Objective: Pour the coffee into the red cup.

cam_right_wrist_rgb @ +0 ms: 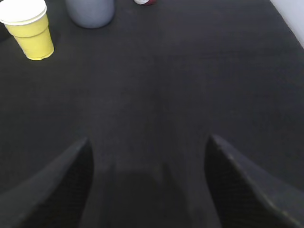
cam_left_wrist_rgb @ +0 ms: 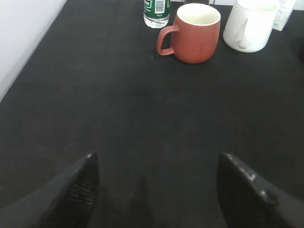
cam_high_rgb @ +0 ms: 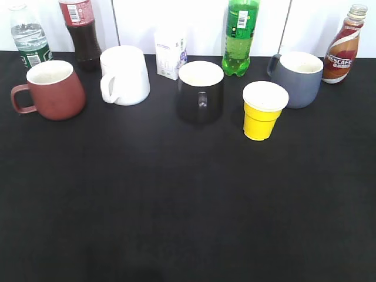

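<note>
I am looking across the black table [cam_high_rgb: 188,205], where a row of drinks and cups is standing along the far edge. The red cup [cam_high_rgb: 51,90] is sitting upright at the far left, handle pointing left, just in front of a water bottle [cam_high_rgb: 28,36]. The coffee [cam_high_rgb: 343,46] is standing upright at the far right, just beside a grey mug [cam_high_rgb: 298,78]. I am seeing my left gripper [cam_left_wrist_rgb: 154,190] and right gripper [cam_right_wrist_rgb: 148,178] both hovering spread wide, gripping nothing.

Right hand [cam_right_wrist_rgb: 148,183] with fingers spread wide above bare black tabletop [cam_right_wrist_rgb: 180,85], yellow cup [cam_right_wrist_rgb: 29,29] far left, grey mug [cam_right_wrist_rgb: 90,12] beside it
</note>
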Robot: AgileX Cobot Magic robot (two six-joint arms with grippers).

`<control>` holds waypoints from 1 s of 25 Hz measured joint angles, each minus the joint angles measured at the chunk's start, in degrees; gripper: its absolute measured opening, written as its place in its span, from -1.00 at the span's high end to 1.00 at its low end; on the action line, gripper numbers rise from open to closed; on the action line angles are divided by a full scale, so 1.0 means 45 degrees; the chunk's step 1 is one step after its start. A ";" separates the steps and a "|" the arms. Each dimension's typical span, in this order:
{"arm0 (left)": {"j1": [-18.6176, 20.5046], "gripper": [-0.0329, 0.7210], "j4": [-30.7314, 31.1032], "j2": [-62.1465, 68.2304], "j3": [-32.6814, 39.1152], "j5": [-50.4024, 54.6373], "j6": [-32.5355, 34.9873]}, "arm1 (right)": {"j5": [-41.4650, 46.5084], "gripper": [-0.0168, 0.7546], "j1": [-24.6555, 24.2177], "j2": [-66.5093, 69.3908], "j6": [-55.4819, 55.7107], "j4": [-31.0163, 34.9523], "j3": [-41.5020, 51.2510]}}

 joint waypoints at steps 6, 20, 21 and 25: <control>0.0000 -0.64 -0.0064 0.0000 0.0000 0.0000 0.0000 | 0.0000 -0.52 0.0000 0.0000 0.0000 0.0000 0.0000; 0.0000 -0.27 0.0215 0.6641 -0.0301 -1.0440 0.0000 | 0.0010 -0.52 0.0000 0.0000 0.0000 0.0000 0.0000; 0.0000 -0.25 0.0181 0.7715 -0.0301 -1.1262 0.0000 | 0.0010 -0.52 0.0000 0.0000 0.0000 0.0000 0.0000; 0.0000 -0.15 0.0115 1.1872 0.0782 -1.4874 0.0000 | 0.0010 -0.52 0.0000 0.0000 0.0000 0.0000 0.0000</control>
